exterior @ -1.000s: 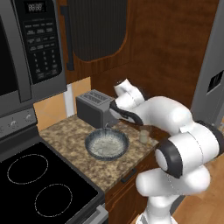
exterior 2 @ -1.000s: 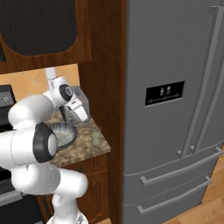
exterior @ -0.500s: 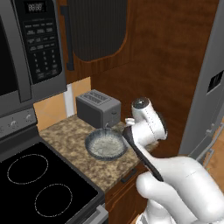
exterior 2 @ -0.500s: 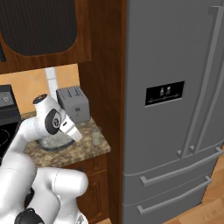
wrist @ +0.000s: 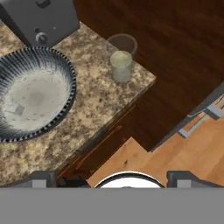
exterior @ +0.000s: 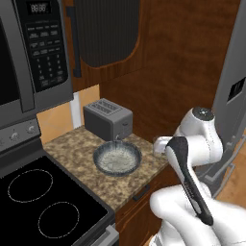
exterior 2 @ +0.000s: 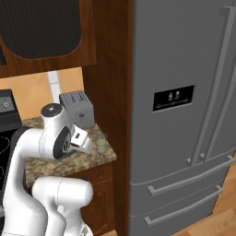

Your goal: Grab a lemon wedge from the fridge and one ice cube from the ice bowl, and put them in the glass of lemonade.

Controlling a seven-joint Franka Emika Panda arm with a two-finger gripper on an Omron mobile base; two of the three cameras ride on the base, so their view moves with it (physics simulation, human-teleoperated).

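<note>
Here the end effector (wrist: 112, 177) hangs fully spread and empty, above the counter edge (wrist: 109, 116) near the glass of lemonade (wrist: 121, 59).

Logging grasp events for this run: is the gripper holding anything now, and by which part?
Nothing is held: the gripper hangs open above the counter edge.

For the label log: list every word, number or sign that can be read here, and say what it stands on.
No text can be read as it stands.
Microwave clock display: pale digits, too blurred to read.
Microwave keypad: rows of button labels, too small to read.
Fridge dispenser panel: small white icons, too small to read.
Toaster, ice bowl, glass of lemonade: no markings.
</note>
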